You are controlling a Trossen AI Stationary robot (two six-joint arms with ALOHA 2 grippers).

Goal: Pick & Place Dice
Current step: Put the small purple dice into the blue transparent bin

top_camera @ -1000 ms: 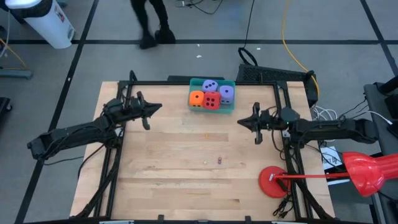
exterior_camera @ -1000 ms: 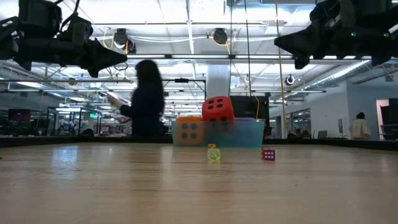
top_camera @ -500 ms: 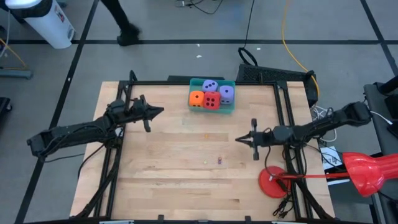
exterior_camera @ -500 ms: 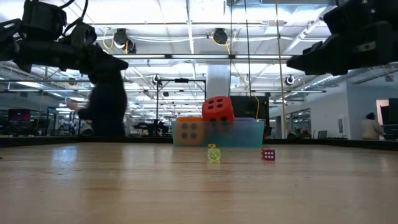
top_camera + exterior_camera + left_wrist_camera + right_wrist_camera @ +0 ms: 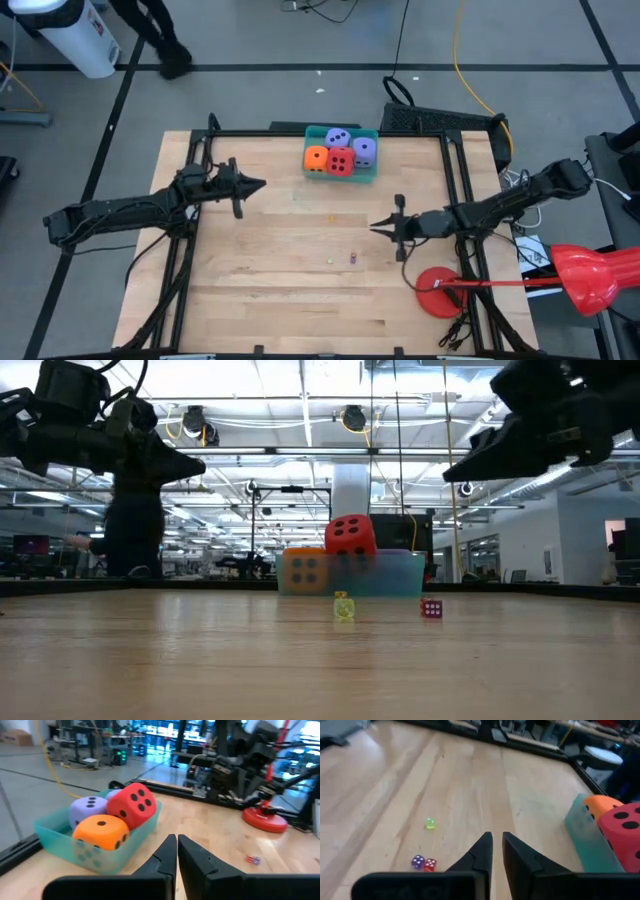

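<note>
While both arms are hovering above the wooden worktop, neither is carrying anything. The left gripper is hanging over the worktop's left half, its fingers pressed almost together with only a hairline slit between them, pointing toward the teal bin but well apart from it. The right gripper is reaching in from the right side toward the worktop's middle, with a narrow gap showing between its fingers, nothing between them and nothing touching them.

The dice are sitting together in the teal bin at the far edge of the worktop, centre-right: the orange die at the bin's left, the red die beside it and poking above the bin's rim in the low view, and two lavender dice, one behind and one to the right. Being cubes, they are showing no long axis; the red die is sitting slightly tilted.

Out on the bare worktop, some tiny dice are lying near the middle: a yellow-green one alone, and a purple one touching a small red one.

A red round disc is resting at the worktop's right near corner.
</note>
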